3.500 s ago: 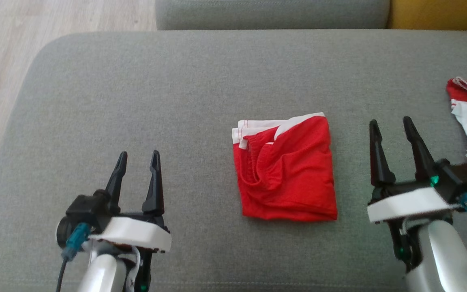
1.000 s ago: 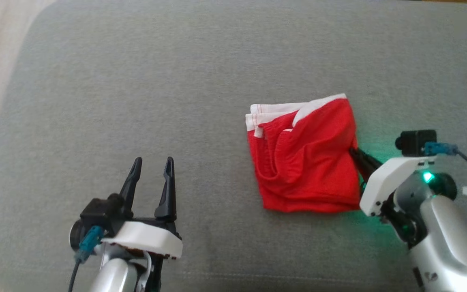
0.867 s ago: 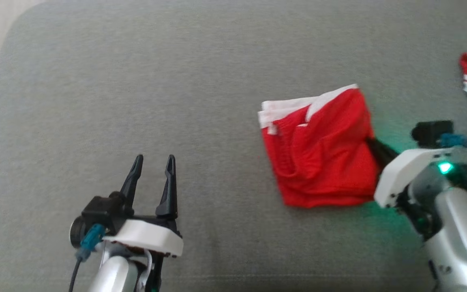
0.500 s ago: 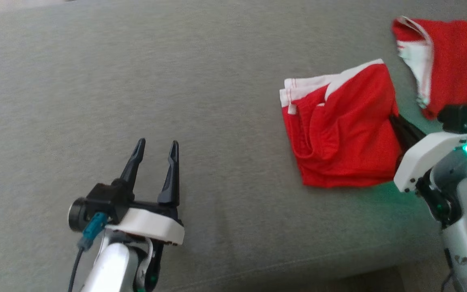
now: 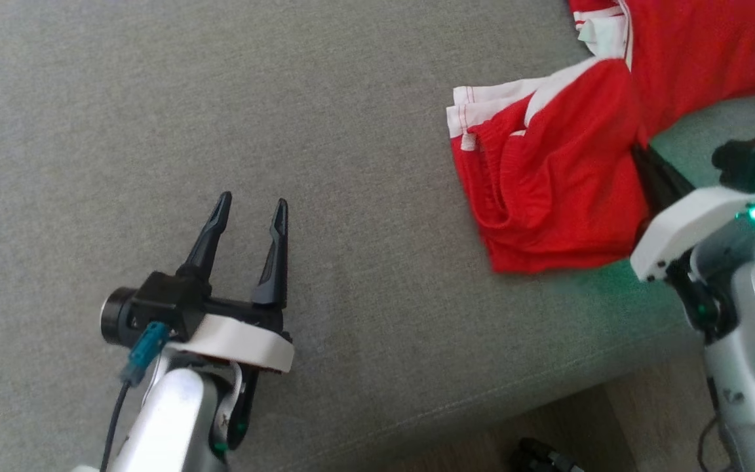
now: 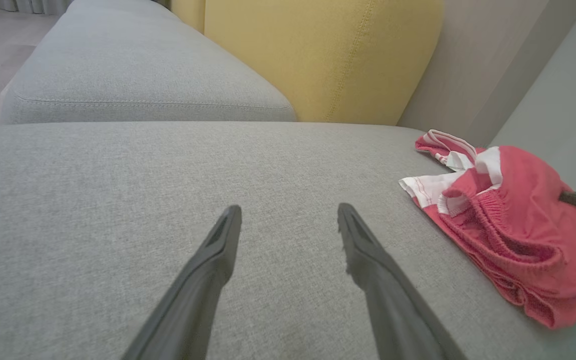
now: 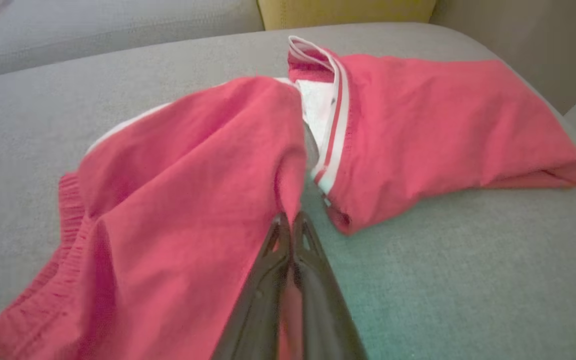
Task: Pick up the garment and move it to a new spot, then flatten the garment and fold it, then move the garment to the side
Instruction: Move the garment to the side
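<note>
The garment [image 5: 548, 177] is a pair of red shorts with white trim, folded and lying on the grey sofa seat [image 5: 351, 98]. My right gripper [image 5: 646, 167] is shut on its right edge, dark fingers low against the cushion. In the right wrist view the gripper [image 7: 290, 220] pinches a fold of the garment [image 7: 178, 175], which is raised at that spot. My left gripper [image 5: 251, 200] hovers open over bare cushion well to the left, holding nothing. In the left wrist view that gripper [image 6: 288, 210] stands open with the garment [image 6: 508, 235] off to its right.
A second red and white garment [image 5: 692, 52] lies just right of and behind the held one, touching it [image 7: 443, 130]. A yellow cushion [image 6: 318, 55] and another grey seat [image 6: 133, 85] lie behind. The sofa's front edge and floor [image 5: 613, 419] show at lower right.
My right gripper came down from open and shut on the garment's right edge, then dragged it right until it meets the second red garment. The head camera turned right. The left gripper stayed open.
</note>
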Controlling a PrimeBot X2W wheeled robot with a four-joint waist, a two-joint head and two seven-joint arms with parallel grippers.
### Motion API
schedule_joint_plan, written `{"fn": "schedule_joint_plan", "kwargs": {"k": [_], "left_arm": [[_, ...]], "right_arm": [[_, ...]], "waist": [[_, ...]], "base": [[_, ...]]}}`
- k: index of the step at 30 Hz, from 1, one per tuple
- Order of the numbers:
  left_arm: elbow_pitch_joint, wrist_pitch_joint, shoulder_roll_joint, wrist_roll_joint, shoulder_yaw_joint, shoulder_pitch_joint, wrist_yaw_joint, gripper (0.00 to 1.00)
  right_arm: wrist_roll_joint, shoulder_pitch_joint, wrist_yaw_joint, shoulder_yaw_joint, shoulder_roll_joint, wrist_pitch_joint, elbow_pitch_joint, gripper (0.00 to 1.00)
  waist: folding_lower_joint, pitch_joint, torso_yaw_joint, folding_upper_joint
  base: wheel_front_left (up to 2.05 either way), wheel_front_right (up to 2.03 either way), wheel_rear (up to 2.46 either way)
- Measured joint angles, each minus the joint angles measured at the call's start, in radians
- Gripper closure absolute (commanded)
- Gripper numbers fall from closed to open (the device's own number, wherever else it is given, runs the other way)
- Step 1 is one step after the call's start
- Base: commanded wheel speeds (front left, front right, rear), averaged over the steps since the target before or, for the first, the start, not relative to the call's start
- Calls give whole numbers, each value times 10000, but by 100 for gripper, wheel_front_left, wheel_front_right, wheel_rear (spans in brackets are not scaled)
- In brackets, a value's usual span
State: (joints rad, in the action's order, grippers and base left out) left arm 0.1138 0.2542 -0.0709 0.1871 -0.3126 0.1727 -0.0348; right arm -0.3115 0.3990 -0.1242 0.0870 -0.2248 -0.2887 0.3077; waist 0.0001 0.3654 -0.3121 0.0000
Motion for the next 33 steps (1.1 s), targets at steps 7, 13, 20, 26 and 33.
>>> {"fn": "schedule_joint_plan", "kwargs": {"k": [7, 13, 20, 26, 33], "left_arm": [[-92, 15, -59, 2, 2, 172, -4, 0], [-148, 15, -48, 6, -6, 195, -17, 0], [-182, 15, -29, 6, -2, 240, -40, 0], [-224, 15, -17, 6, 2, 338, -90, 0], [-268, 15, 42, 4, 23, 445, -90, 0]], "right_arm": [[314, 1466, 0, -541, 136, 245, 702, 100], [855, 2512, 0, -1593, -10, 383, 1816, 100], [1599, 3380, 0, -3035, -504, 771, 2661, 100], [2429, 3749, 0, -3666, -821, 993, 3070, 100], [3616, 4269, 0, -4926, -865, 1438, 3313, 100]], "waist": [[-1, 94, 274, 0], [-1, 189, 649, 0], [-1, 366, 1112, 0], [-1, 523, 1340, 0], [-1, 798, 1523, 0]], "base": [[0, 0, 0], [0, 0, 0], [0, 0, 0], [0, 0, 0], [0, 0, 0]]}}
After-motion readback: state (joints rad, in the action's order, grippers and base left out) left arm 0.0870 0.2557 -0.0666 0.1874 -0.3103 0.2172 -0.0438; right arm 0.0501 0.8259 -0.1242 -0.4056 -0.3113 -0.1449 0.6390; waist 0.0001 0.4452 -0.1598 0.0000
